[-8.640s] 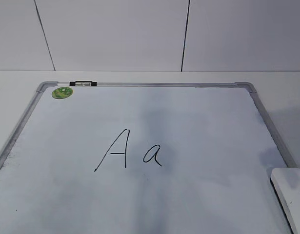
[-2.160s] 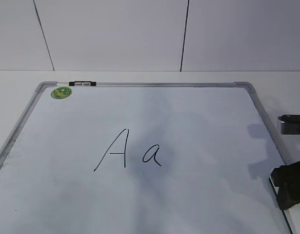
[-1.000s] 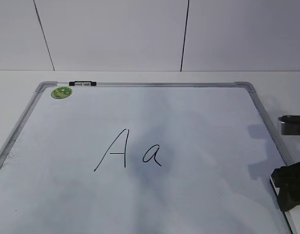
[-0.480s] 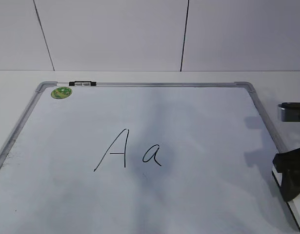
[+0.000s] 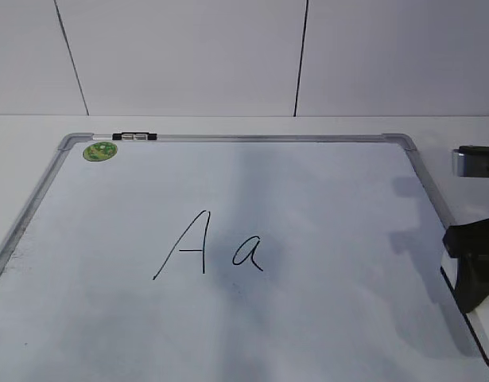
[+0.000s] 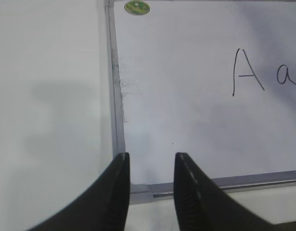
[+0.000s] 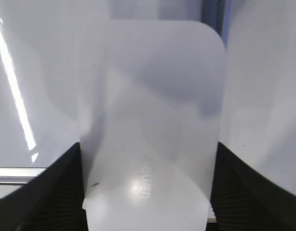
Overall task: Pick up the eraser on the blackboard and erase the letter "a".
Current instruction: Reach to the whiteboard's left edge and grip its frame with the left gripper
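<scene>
Our right gripper [image 7: 148, 192] clamps the white eraser [image 7: 150, 120] between its two black fingers, one pressed to each long side. At the blackboard's [image 5: 228, 334] right edge the eraser now sits slightly higher than half a second ago, its black felt base tilting clear of the surface. We judge the pickup done and the carry starting. The letter "a" [image 5: 248, 253] is unerased near the board's middle, just right of the capital "A" [image 5: 184, 245], well apart from the eraser. Our left gripper [image 6: 150, 166] hovers over the board's near-left corner, fingers slightly parted, empty.
</scene>
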`<action>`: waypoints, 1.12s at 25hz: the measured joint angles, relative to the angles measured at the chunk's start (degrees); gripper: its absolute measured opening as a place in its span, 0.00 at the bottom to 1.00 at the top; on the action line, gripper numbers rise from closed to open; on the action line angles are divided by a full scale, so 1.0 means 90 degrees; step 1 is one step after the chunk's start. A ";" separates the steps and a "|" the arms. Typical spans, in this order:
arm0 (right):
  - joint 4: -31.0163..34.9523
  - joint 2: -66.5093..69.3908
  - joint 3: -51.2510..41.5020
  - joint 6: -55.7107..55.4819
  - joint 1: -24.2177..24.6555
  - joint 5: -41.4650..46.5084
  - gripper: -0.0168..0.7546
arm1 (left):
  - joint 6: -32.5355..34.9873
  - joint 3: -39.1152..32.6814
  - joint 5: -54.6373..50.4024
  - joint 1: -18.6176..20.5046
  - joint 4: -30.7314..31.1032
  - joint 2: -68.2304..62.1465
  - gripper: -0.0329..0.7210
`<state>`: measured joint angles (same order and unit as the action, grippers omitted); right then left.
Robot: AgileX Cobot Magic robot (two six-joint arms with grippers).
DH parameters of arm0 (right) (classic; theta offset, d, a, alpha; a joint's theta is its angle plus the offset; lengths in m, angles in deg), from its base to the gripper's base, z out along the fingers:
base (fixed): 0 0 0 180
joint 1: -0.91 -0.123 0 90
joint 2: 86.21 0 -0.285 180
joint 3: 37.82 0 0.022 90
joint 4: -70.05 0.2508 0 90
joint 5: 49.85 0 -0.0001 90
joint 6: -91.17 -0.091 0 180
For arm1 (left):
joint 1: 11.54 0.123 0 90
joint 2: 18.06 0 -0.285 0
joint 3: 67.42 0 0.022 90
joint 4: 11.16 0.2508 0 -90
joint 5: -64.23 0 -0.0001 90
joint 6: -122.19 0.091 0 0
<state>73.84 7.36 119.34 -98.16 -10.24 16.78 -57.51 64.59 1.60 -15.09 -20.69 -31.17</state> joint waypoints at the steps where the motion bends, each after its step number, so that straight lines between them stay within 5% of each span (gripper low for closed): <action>1: 0.0030 0.0000 0.0000 0.0000 0.0000 0.0009 0.76 | 0.0000 0.0000 0.0034 0.0000 0.0018 -0.0202 0.36; 28: 0.0298 0.0000 0.0000 -0.0102 0.0000 0.0223 0.76 | -0.0033 0.1910 0.0807 0.0000 0.0113 -0.6668 0.36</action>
<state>76.52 7.36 119.34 -99.08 -10.24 18.78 -57.81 81.78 8.87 -15.09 -19.68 -91.19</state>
